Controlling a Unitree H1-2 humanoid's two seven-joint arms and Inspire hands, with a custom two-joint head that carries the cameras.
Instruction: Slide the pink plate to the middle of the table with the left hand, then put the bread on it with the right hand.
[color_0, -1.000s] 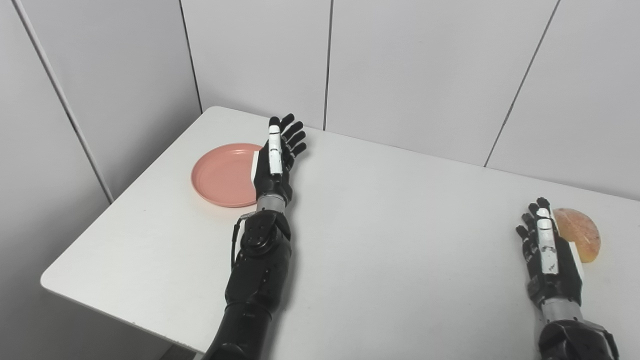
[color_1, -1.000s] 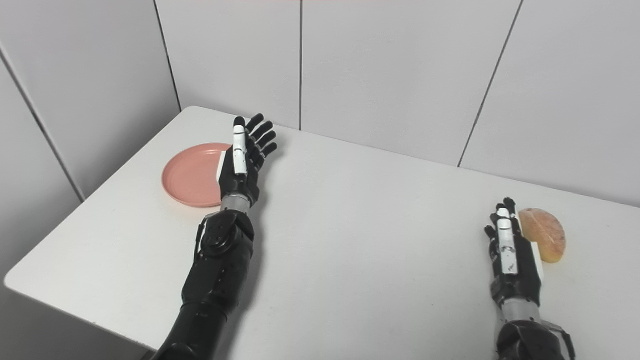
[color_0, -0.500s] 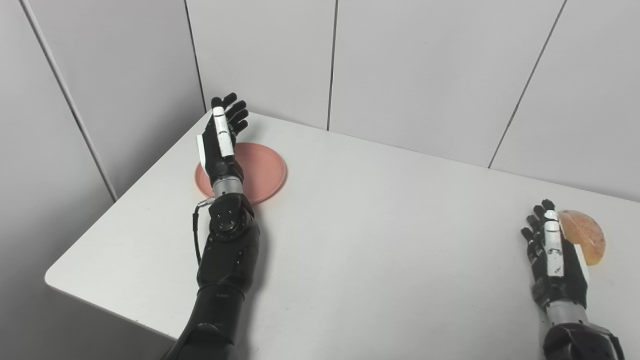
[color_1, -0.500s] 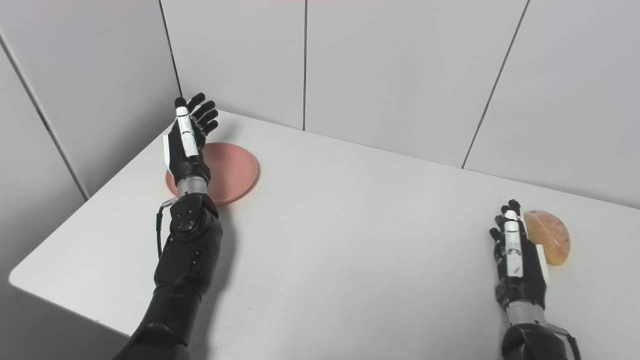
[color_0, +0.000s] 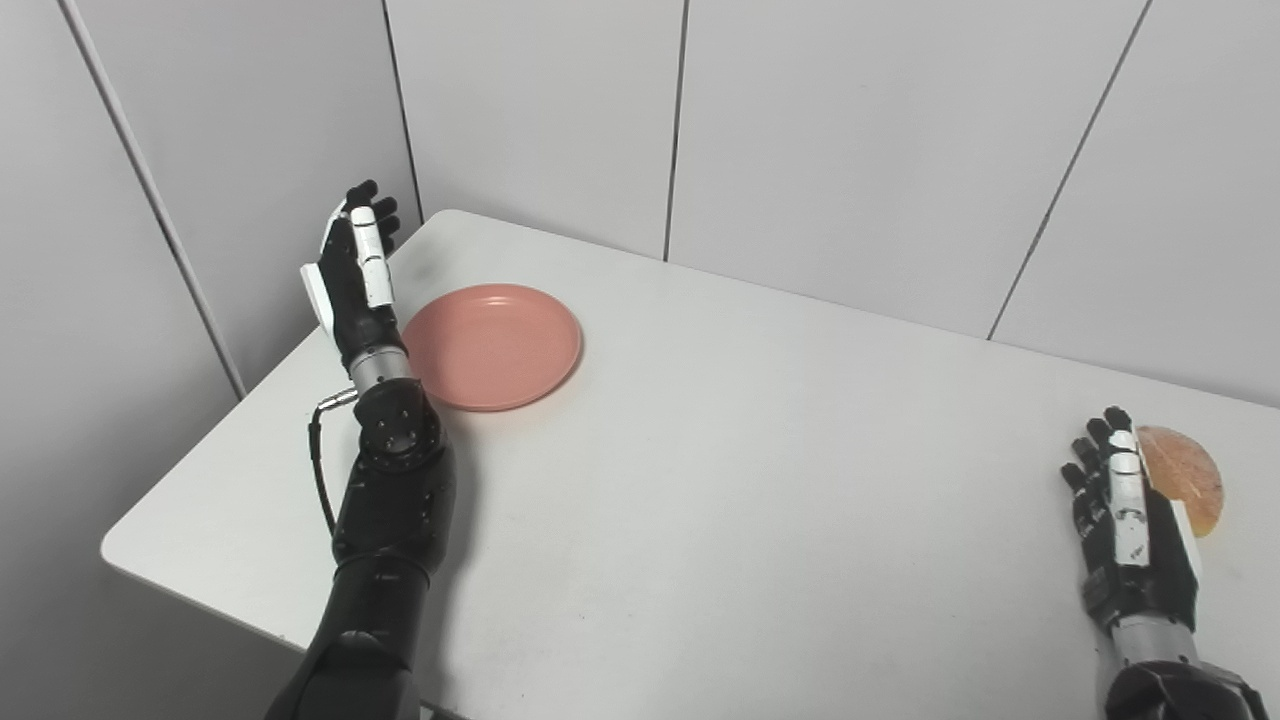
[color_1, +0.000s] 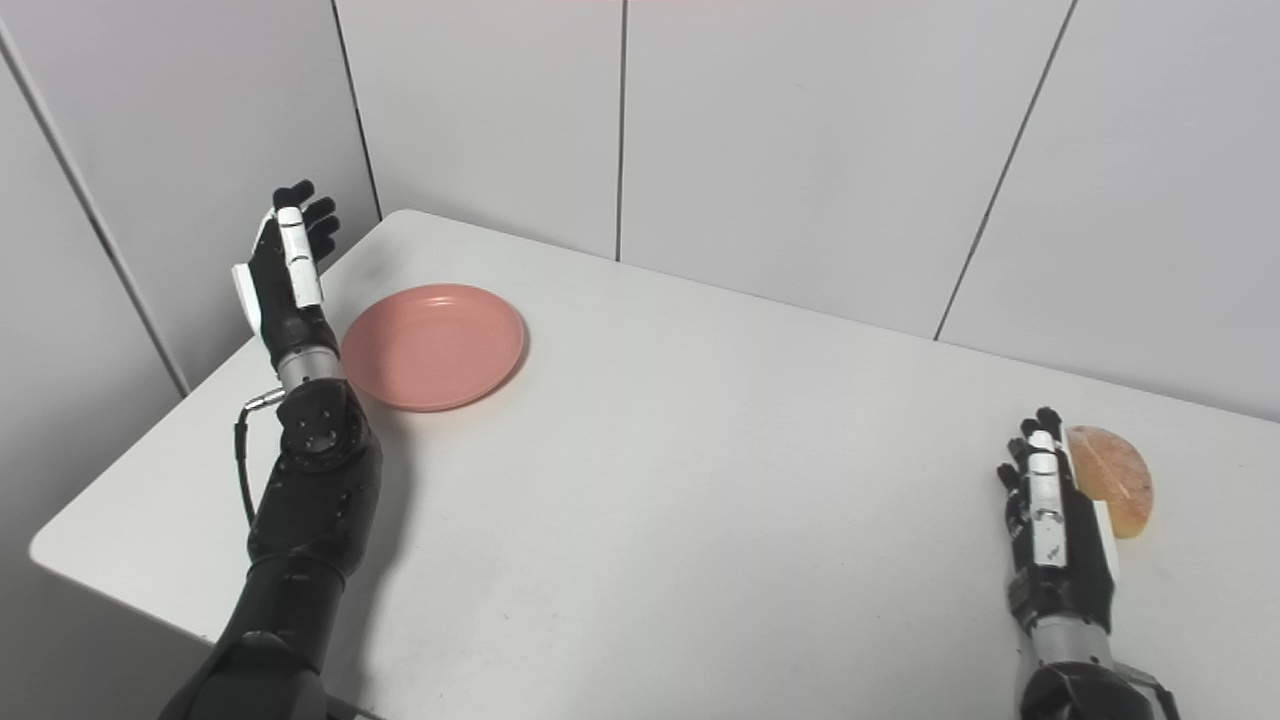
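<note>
A round pink plate lies on the white table near its far left corner. My left hand is open and empty, held upright just left of the plate at the table's left edge, apart from it. A half-round loaf of bread lies at the right side of the table. My right hand is open and empty, standing on edge right beside the bread's left side. The plate and the bread also show in the right eye view.
Grey wall panels stand close behind the table and along its left side. The table's near left corner drops off to the left of my left arm.
My left hand has swung from the plate's right side, over it, to its left side. The camera has shifted slightly. The plate, the bread and my right hand have stayed in place.
</note>
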